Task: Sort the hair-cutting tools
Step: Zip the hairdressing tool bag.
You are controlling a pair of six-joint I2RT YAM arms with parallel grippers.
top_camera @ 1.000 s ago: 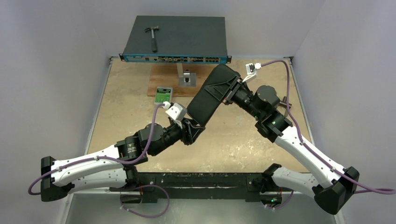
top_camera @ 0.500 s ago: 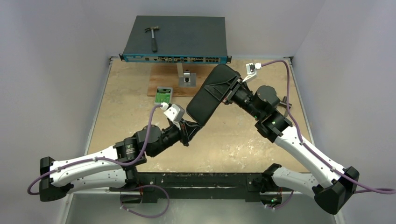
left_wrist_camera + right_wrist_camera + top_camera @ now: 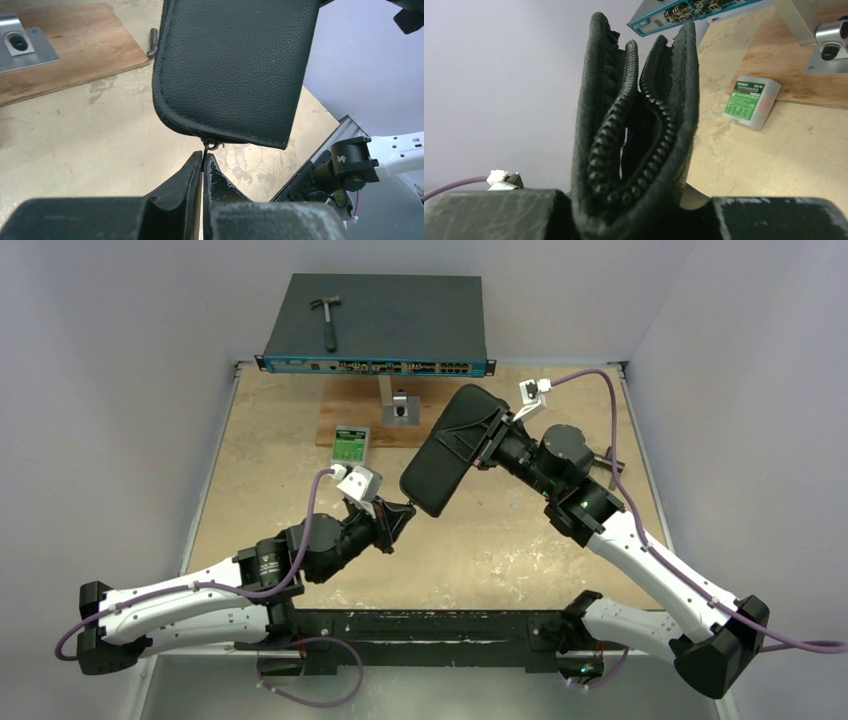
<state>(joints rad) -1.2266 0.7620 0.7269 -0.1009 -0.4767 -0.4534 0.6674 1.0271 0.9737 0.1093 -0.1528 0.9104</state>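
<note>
A black leather zip case hangs in the air over the middle of the table. My right gripper is shut on its upper end; in the right wrist view the case stands between my fingers, its zip partly open and the inside dark. My left gripper is shut on the zipper pull at the case's lower corner; its tips meet in the left wrist view. No scissors, comb or hair clips show in any view.
A blue-fronted network switch with a hammer on it stands at the back. A wooden board with a metal bracket and a green-labelled box lie behind the case. A dark metal rod lies by the board.
My left arm has drawn back towards the near left with the zipper pull held. The case and my right wrist have shifted slightly left and tilted.
</note>
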